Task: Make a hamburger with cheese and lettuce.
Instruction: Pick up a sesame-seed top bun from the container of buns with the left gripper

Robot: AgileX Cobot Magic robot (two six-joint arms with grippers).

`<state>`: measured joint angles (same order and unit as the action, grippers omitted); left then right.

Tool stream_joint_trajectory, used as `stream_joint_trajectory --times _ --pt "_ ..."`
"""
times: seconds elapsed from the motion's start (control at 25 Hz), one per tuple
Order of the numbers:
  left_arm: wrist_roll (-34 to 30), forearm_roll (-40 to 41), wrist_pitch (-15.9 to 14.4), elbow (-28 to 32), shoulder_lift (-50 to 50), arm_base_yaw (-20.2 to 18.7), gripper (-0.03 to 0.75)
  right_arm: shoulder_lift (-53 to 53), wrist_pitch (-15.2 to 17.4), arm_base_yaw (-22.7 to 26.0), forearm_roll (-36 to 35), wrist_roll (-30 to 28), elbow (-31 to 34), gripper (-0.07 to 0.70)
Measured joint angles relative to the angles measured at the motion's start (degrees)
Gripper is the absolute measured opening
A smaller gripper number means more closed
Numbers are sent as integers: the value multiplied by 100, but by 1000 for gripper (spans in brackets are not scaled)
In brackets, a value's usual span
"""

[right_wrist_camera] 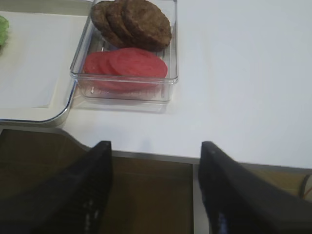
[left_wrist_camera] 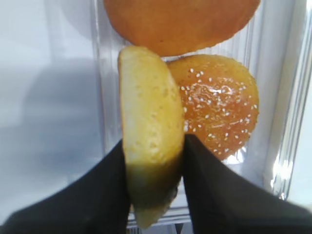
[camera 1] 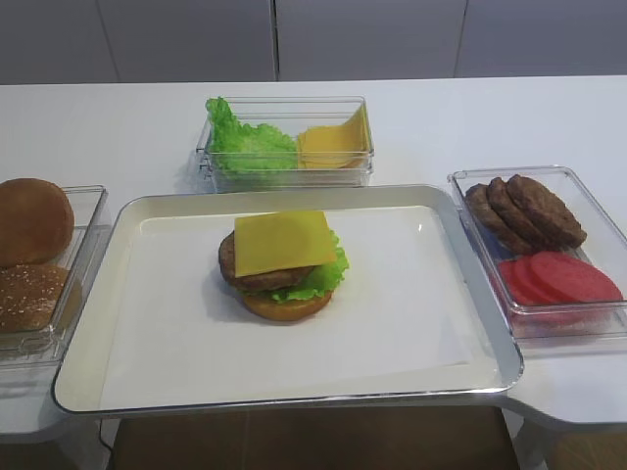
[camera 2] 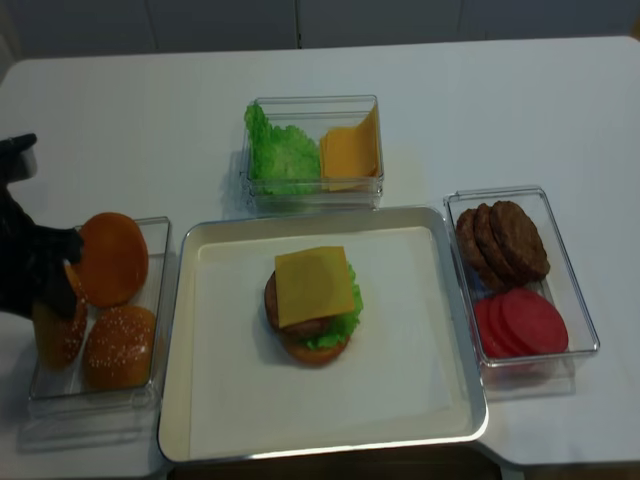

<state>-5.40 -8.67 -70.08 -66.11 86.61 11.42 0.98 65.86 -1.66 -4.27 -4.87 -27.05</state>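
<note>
The hamburger (camera 1: pixel 282 269) stands in the middle of the white tray (camera 1: pixel 470 294) without a top: bottom bun, lettuce (camera 1: pixel 318 279), dark patty, and the cheese (camera 1: pixel 284 242) uppermost. My left gripper (left_wrist_camera: pixel 155 146) is shut on a bun half (left_wrist_camera: pixel 151 117), held on edge just above the bun box (camera 2: pixel 150 300), its pale cut face showing. In the realsense view the left gripper (camera 2: pixel 50 295) is at the far left, well left of the hamburger (camera 2: pixel 312 305). My right gripper (right_wrist_camera: pixel 155 146) is open and empty over the table's front edge.
A sesame bun top (left_wrist_camera: pixel 217 109) and a plain bun (camera 2: pixel 112 258) lie in the bun box. A clear box (camera 1: pixel 284 137) at the back holds loose green leaves and yellow-orange slices. A box at the right holds dark patties (camera 1: pixel 524 211) and red slices (camera 1: pixel 563 279).
</note>
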Motion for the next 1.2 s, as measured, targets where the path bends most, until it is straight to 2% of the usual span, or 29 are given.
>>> stream_joint_trajectory --times 0.28,0.52,0.92,1.04,1.2 --pt "82 -174 -23 0 -644 0 228 0 0 0 0 0 0 443" --pt "-257 -1393 -56 0 -1140 0 225 0 0 0 0 0 0 443" --pt "-924 -3223 -56 0 -1161 -19 225 0 0 0 0 0 0 443" --pt "-987 -3538 -34 0 -1148 -258 225 0 0 0 0 0 0 443" --pt "-1094 -3933 -34 0 -959 -940 225 0 0 0 0 0 0 443"
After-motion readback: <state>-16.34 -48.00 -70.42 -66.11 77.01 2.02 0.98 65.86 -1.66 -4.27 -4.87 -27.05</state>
